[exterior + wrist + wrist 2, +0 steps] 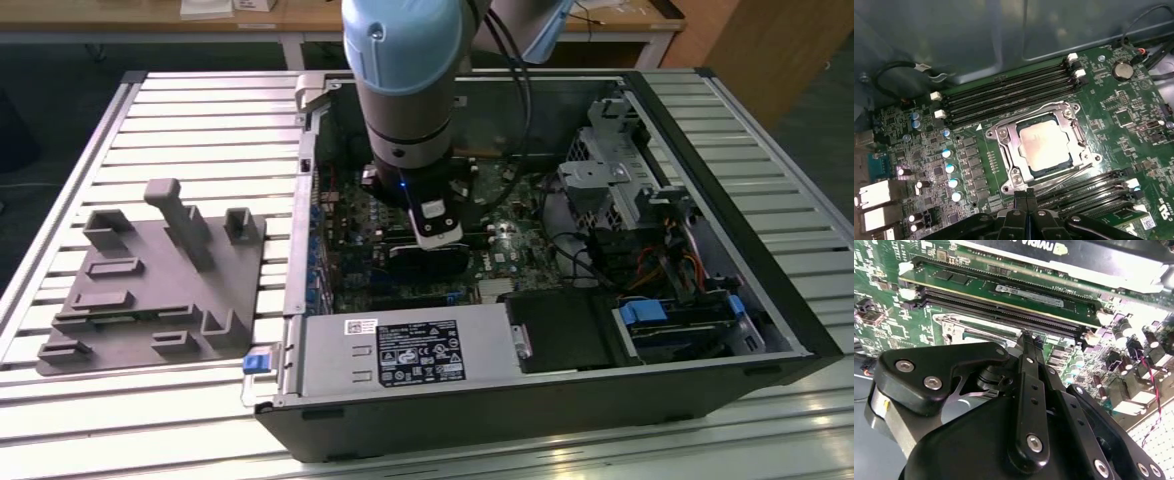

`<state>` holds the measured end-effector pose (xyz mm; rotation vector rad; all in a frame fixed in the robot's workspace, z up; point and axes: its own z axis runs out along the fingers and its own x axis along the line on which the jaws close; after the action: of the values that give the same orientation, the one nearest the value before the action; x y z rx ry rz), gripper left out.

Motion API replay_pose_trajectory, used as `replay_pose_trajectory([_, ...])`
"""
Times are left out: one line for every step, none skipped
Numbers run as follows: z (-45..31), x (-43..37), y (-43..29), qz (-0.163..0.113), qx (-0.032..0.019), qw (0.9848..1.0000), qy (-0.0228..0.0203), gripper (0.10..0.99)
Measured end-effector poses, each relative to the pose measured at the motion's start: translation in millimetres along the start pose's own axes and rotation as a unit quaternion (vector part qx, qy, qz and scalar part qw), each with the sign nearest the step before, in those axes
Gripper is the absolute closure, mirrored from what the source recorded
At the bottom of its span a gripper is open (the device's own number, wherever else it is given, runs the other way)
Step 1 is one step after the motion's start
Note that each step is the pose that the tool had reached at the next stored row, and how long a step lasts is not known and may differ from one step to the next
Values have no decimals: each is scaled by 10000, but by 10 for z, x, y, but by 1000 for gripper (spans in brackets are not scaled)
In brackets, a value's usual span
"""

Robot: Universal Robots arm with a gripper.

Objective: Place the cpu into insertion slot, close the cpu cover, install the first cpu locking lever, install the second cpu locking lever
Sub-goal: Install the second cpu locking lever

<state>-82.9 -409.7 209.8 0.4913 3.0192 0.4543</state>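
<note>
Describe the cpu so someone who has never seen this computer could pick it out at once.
In the first wrist view, find the green motherboard with long black memory slots in rows. Between those rows sits a square silver metal frame, the cpu cover. The cpu is the flat, pale silver-beige square inside it, plain-faced unlike the small components around it.

Grey fixture block beside open computer case; slatted table

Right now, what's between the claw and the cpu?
In the first wrist view, the cpu cover's silver frame edge and a thin locking lever lie between the shut claw and the cpu.
</note>
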Motion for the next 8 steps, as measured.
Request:
replay_pose_trajectory([7, -1, -6, -20, -2, 10000, 7, 980])
replay_pose_trajectory([16, -2, -11, -37, -5, 10000, 13, 980])
replay_pose_trajectory([24, -2, -16, -46, -5, 10000, 16, 980])
replay_pose_trajectory([31, -3, -21, -51, -6, 10000, 18, 980])
replay_pose_trajectory([39, -4, -25, -53, -10, 10000, 20, 980])
replay_pose_trajectory([47, -4, -28, -53, -16, 10000, 23, 980])
replay_pose_trajectory([55, -4, -31, -52, -26, 10000, 25, 980])
replay_pose_trajectory([63, -4, -33, -51, -40, 10000, 30, 980])
